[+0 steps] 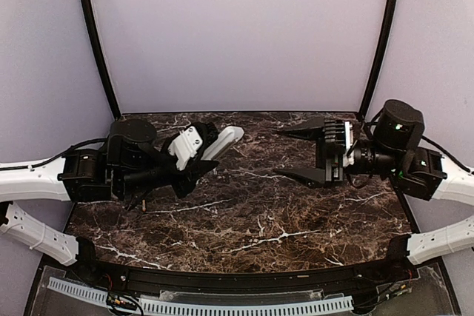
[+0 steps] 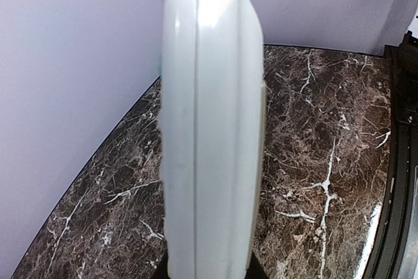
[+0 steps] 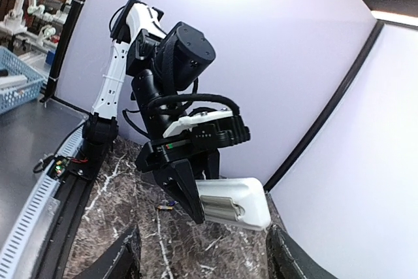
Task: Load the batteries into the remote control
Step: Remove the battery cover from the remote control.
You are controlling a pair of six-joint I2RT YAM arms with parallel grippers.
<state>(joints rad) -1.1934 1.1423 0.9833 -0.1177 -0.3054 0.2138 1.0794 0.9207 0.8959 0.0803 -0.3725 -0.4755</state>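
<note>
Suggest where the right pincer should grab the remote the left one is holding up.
Probably the free end of the remote control, approached from the right: left pincer clamps the other end, and the bar juts above the table toward the open right pincer.

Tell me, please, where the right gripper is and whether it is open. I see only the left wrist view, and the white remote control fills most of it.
Observer: The right gripper is open and empty. It is above the table, to the right of the remote control and apart from it.
Operator: Can you find a battery? My view shows none.
Observer: One battery lies on the table, close beside the left arm. I see no second one.
Operator: Which face of the remote control does the right wrist camera see?
Observer: A face with a grey ribbed recess. I cannot tell whether anything is inside it.
</note>
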